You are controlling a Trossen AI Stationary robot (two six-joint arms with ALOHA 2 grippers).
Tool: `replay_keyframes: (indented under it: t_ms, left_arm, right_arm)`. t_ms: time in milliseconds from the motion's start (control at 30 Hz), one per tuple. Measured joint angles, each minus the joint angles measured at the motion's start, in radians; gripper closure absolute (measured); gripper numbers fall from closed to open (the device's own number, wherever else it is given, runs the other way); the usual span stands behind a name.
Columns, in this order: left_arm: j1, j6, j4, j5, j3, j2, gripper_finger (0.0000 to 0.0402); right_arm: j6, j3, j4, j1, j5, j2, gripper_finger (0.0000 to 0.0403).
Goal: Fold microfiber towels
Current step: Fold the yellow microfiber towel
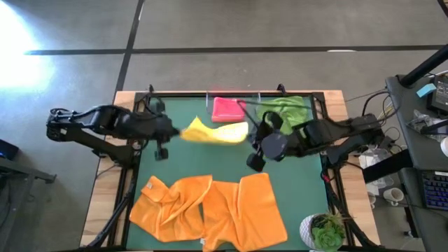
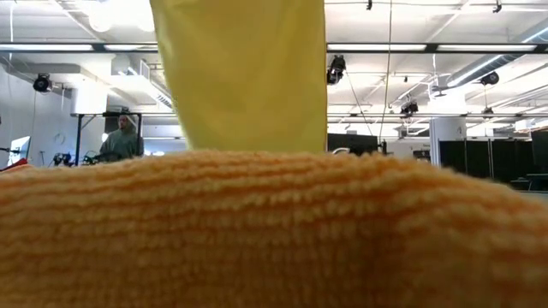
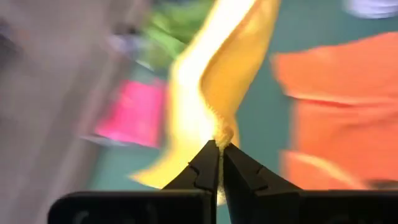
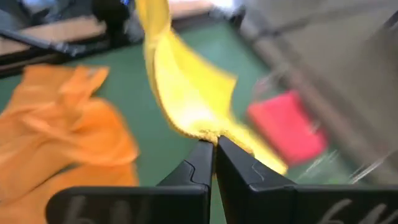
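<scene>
The left pincer [image 3: 219,149] is pinched tight on one end of the yellow towel [image 1: 215,131]. The right pincer [image 4: 214,146] is pinched tight on the other end. Together they hold it up in the air above the green worktop [image 1: 175,161], likely so it hangs flat and is easy to fold. The pink towel [image 1: 226,109] lies just behind the yellow towel, and the green towel [image 1: 285,110] sits beside the pink one. The two orange towels [image 1: 210,210] lie spread out in front of the yellow towel, waiting their turn. A person [image 2: 124,137] stands far behind the yellow towel in the room.
</scene>
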Motion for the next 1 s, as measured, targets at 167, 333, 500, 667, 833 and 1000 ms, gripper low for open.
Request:
replay_keyframes:
  t_ms: [167,333,500,667,833,1000]
  left_arm:
    - [-0.027,-0.192,0.032,0.268,-0.128,0.010,0.0401]
    - [-0.048,-0.258,0.080,0.370,-0.276,0.042,0.0401]
    - [-0.048,-0.284,0.141,0.387,-0.424,0.097,0.0401]
    - [-0.048,-0.334,0.240,0.390,-0.528,0.163,0.0401]
    - [-0.046,-0.322,0.310,0.359,-0.563,0.217,0.0401]
    - [-0.043,-0.278,0.312,0.271,-0.563,0.242,0.0401]
  right_arm:
    - [0.331,-0.159,0.034,0.069,-0.117,0.000,0.0394]
    - [0.526,-0.303,0.199,0.145,-0.184,0.001,0.0394]
    - [0.627,-0.480,0.397,0.172,-0.182,0.001,0.0394]
    - [0.681,-0.642,0.551,0.169,-0.153,0.001,0.0394]
    - [0.690,-0.719,0.569,0.137,-0.136,0.001,0.0394]
    - [0.641,-0.764,0.570,0.081,-0.104,0.001,0.0394]
